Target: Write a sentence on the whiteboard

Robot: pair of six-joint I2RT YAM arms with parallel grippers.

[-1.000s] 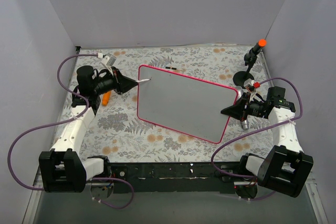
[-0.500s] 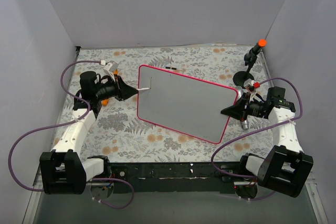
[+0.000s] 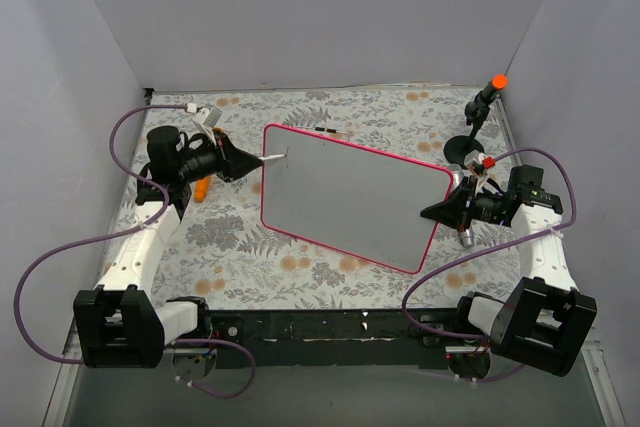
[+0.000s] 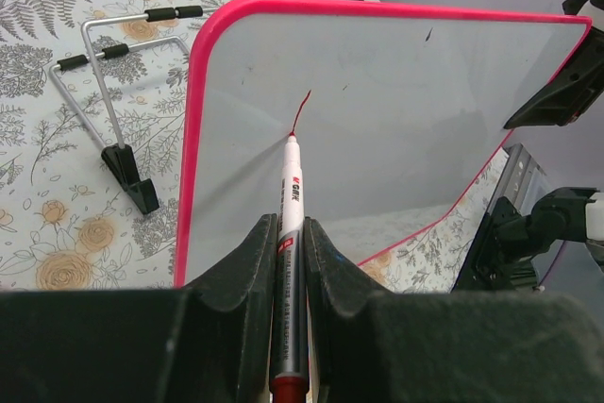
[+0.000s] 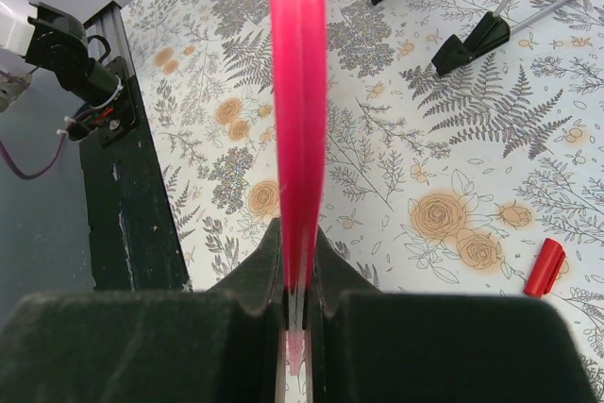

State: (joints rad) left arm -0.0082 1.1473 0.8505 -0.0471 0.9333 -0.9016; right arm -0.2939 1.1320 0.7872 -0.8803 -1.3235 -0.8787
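my left hand (image 4: pixel 290 228): clamped on marker (image 4: pixel 292 186), tip at whiteboard (image 4: pixel 406 92) left end
room to write: runs rightward (right hand (image 5: pixel 297 233) clamps far edge)

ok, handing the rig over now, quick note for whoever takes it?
Left gripper: shut on the marker, tip at the whiteboard near its left edge.
Right gripper: shut on the pink frame at the board's opposite edge.
Done: one short red stroke.
Left: all the rest of the writing.
Red cap lies loose on the tablecloth.
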